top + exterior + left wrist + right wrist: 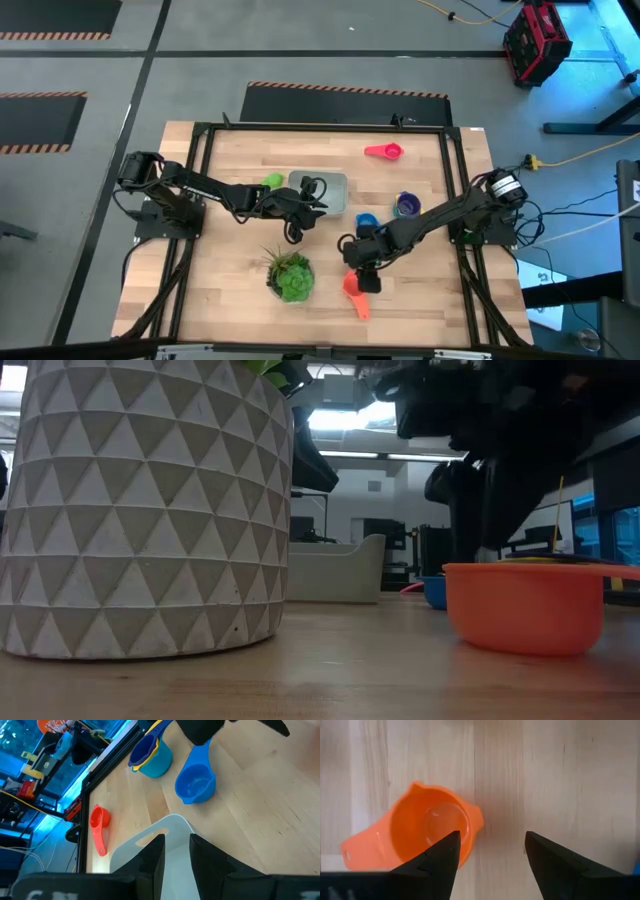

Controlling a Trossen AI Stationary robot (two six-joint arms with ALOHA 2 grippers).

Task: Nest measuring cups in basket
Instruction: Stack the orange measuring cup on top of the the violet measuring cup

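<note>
Right wrist view shows the right gripper parted and empty, poised directly above the table with the orange measuring cup beside one finger (handle away from the basket), left arm farther.

A pale wooden tabletop carries the grey-blue basket, a potted plant, and scattered measuring cups: orange, pink, blue, green, plus a purple-topped stack.
</note>
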